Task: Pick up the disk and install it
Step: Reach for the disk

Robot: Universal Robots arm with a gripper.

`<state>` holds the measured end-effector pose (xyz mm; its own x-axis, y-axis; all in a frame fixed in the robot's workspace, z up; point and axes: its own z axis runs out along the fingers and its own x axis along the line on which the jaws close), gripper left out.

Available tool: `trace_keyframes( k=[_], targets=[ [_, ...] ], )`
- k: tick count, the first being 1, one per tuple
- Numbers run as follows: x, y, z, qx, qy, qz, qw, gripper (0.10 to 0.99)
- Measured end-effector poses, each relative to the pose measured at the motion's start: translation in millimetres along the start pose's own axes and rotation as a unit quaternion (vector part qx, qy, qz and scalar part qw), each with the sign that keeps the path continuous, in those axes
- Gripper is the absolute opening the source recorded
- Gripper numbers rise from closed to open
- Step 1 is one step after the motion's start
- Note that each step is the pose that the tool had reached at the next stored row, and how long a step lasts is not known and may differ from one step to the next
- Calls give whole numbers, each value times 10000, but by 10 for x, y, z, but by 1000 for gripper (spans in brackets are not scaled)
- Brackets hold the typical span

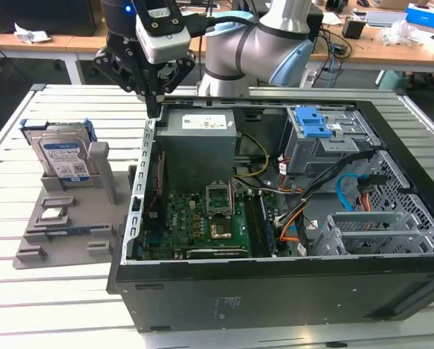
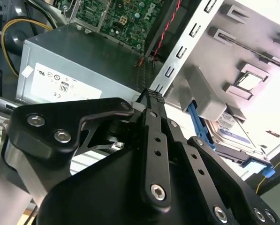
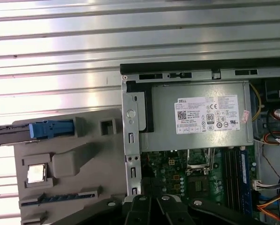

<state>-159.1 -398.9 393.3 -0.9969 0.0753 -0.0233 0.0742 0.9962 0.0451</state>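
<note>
The hand (image 1: 154, 107) was seen in the exterior view poised above the side wall of the open computer case (image 1: 275, 291), beside the grey power supply (image 1: 198, 132). Its fingers were pressed together into one narrow point, directed downward, and nothing was gripped between them. In the second wrist view the hand (image 2: 154, 96) was shown the same way, with the black fingers clenched into a single bar over the case wall and the power supply (image 2: 69, 70).

The disk (image 1: 62, 154) was stood upright on its edge in a grey holder (image 1: 71, 236) on the slatted counter (image 1: 6, 313), outside the case and towards the exterior view's left of the hand. It was framed by its blue bracket, and its white-and-blue label was turned towards the exterior camera. The disk was apart from the hand, untouched, and lower than the fingertips. In the second wrist view the disk (image 2: 233, 133) was seen beyond the fingers, tucked against the holder (image 2: 252, 56). In the first wrist view the disk (image 3: 50, 129) was seen edge-on, with its blue bracket at the rim of the holder (image 3: 79, 159).

A small silver chip (image 1: 51, 214) was laid flat on the holder, in front of the disk. Inside the case, a green motherboard (image 1: 202, 218) and a blue latch plate (image 1: 315, 122) on a grey cage were visible.
</note>
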Motion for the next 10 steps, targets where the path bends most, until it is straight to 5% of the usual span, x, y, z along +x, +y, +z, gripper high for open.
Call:
trace_keyframes(
  k=[10],
  targets=[
    [220,-16,-6,0,0,0,10000,106]
  ],
)
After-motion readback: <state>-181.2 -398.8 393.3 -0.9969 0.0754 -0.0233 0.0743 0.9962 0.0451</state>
